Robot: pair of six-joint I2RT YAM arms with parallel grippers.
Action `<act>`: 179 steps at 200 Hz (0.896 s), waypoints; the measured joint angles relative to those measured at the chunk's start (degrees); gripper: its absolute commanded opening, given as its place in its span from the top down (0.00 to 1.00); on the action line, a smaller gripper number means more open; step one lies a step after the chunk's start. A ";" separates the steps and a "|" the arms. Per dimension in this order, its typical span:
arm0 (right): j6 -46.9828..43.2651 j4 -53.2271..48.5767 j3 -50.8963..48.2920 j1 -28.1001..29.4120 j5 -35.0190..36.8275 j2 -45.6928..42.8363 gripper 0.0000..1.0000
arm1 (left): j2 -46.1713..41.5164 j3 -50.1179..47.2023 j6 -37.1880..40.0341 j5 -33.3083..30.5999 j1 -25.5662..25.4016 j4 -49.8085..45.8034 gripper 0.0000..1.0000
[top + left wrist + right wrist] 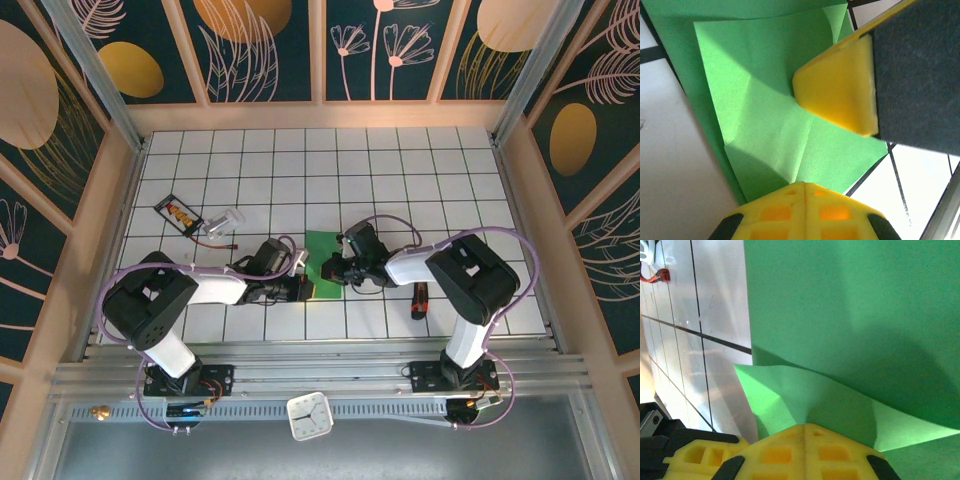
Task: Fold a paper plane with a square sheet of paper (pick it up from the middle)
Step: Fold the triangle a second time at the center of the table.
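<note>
Leaning in over the white gridded table (400, 170), I see both arms meeting near its middle, where the bright-green sheet of paper (322, 248) lies partly folded. The left gripper (303, 288) comes at the sheet's near edge from the left and the right gripper (333, 272) from the right, the two almost touching.

From the left wrist, the left gripper (805, 192) has its yellow fingers pressed together, and the paper (765, 100), creased lengthwise, runs down into the seam between them. One of the right arm's yellow fingertips (837, 95) presses on the sheet just above.

From the right wrist, the right gripper (805, 432) is likewise closed, pinching a raised flap of the paper (840, 305), while the rest lies flat.

Well apart sit a red-handled tool (419, 300) to the right, a small packet (178, 213) and a white gadget with a red lead (222, 224) to the left, and a clock (309, 416) by the arm bases.
</note>
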 measured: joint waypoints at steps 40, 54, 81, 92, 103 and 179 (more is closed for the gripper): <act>-1.40 -1.11 0.61 -1.46 -0.98 0.33 1.00 | 0.07 0.00 0.02 0.00 0.00 0.11 1.00; -1.99 -1.46 0.94 -1.97 -1.60 0.55 1.00 | 0.13 0.00 0.02 -0.02 0.00 0.31 1.00; -2.62 -2.19 1.33 -3.39 -2.08 0.76 1.00 | 0.24 0.00 0.02 -0.02 0.00 0.50 1.00; -2.84 -2.38 1.40 -4.04 -2.21 0.76 1.00 | 0.24 0.00 0.02 -0.02 0.00 0.50 1.00; -2.91 -2.60 1.51 -4.68 -2.27 0.76 1.00 | 0.24 0.00 0.02 -0.02 0.00 0.50 1.00; -6.80 -8.26 4.28 -12.44 -1.20 0.63 1.00 | 0.35 0.44 -0.28 0.04 0.00 0.50 0.95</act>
